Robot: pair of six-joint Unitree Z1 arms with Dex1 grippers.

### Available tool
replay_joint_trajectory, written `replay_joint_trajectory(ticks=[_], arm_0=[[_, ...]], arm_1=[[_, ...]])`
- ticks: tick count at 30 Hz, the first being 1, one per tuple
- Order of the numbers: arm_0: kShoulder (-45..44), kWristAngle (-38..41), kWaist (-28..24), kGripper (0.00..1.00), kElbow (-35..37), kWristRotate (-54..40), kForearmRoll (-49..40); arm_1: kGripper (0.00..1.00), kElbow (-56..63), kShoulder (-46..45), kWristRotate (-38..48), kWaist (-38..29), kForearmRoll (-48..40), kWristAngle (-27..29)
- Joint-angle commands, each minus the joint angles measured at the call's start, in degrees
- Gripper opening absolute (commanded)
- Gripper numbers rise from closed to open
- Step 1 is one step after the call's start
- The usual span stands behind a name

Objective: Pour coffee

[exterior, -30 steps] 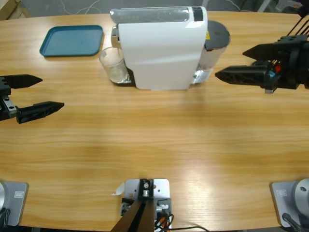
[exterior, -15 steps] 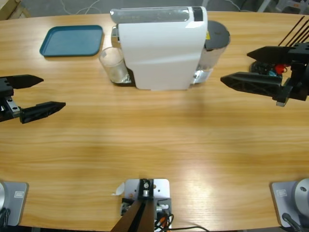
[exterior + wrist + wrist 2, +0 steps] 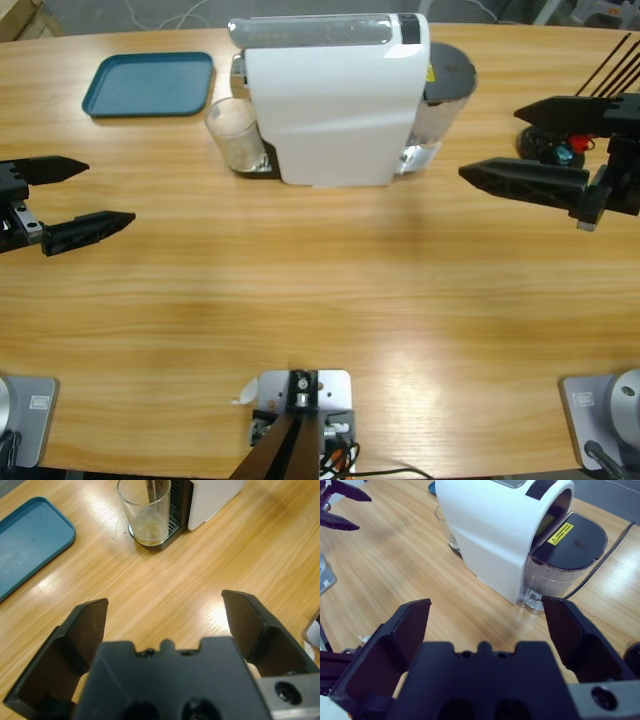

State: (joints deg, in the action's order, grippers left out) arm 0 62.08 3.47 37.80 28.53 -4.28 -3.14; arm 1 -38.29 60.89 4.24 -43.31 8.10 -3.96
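Note:
A clear glass tumbler point(image 3: 236, 135) point(image 3: 145, 511) stands on the drip tray of the white coffee machine point(image 3: 335, 98) point(image 3: 490, 530), under its spout. A shallow layer of pale amber coffee point(image 3: 148, 528) lies in its bottom. My left gripper point(image 3: 82, 195) point(image 3: 165, 622) hovers open at the table's left edge, well short of the glass, with nothing between its jaws. My right gripper point(image 3: 500, 145) point(image 3: 485, 625) is open on the right, pointing at the machine's water tank point(image 3: 447, 80) point(image 3: 565, 555) with a gap between them.
A teal tray point(image 3: 150, 84) point(image 3: 25, 545) lies at the back left, beyond the glass. A black cable point(image 3: 600, 570) runs along the table behind the machine. Bare wooden tabletop point(image 3: 330, 290) stretches across the middle and front.
My right gripper has drawn back to the right, away from the machine, and its jaws have spread a little wider. The left gripper has barely shifted.

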Motion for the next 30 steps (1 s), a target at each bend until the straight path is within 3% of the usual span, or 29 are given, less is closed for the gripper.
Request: replay_joint_trajectory(ticks=[1, 30], arm_0=[[1.02, -0.48, 0.51, 1.000, -2.48, -0.03, 0.60], [1.06, -0.46, 0.52, 1.000, -2.78, 0.94, 0.60]], arm_1=[[1.000, 2.84, -1.60, -0.37, -0.82, 0.86, 1.27], [1.000, 3.14, -1.12, -0.11, -0.82, 0.51, 2.38]])
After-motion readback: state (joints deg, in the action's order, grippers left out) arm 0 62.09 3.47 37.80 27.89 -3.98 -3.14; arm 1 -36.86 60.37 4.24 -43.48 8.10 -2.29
